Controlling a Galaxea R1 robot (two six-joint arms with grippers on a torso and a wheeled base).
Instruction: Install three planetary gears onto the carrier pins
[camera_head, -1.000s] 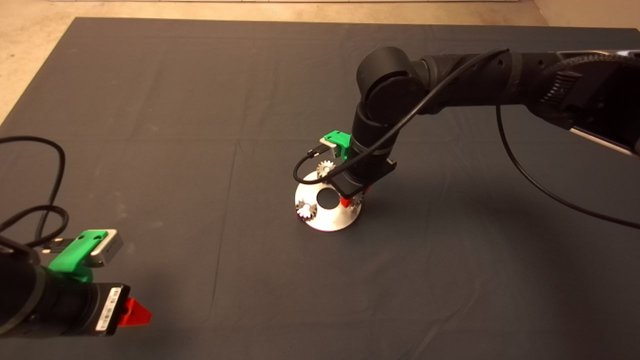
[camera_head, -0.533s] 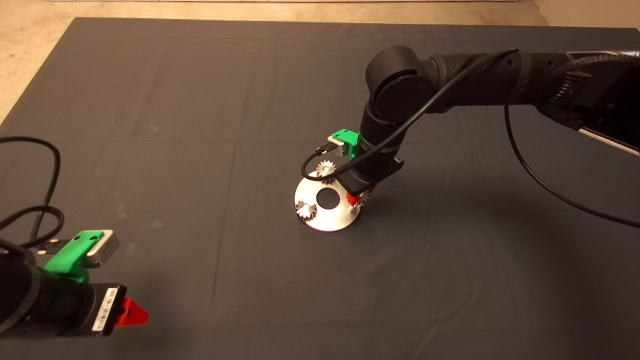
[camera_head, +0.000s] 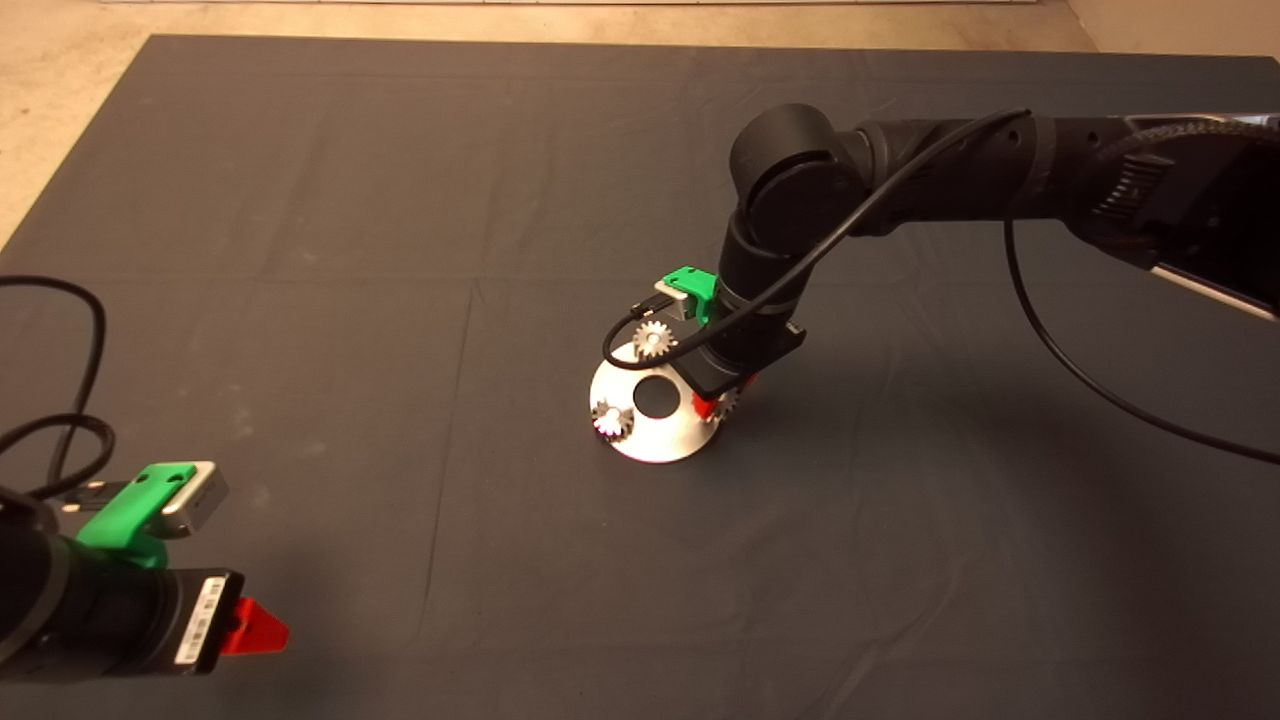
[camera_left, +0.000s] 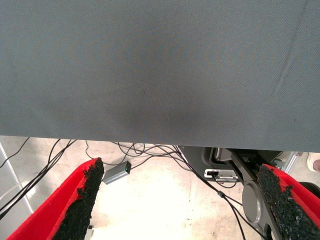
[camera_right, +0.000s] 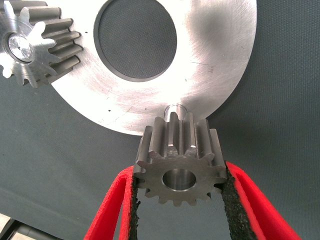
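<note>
The right claw (camera_right: 178, 200) pinches a toothed steel gear (camera_right: 178, 167) between its black gritty pads, just short of a bare pin (camera_right: 175, 108) at the rim of the brushed, shiny disc (camera_right: 210, 60). Two other gears (camera_head: 655, 340) sit on pins. The left claw (camera_left: 180, 200) hangs spread wide, holding nothing, over the desk's near edge.

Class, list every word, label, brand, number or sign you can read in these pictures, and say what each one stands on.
Nothing can be read here.
White sticker on the left gripper body: print too small to read.
Held gear in the right gripper, the disc, its bare pin and the mat: no markings visible.
Small grey box on the floor: no legible text.
</note>
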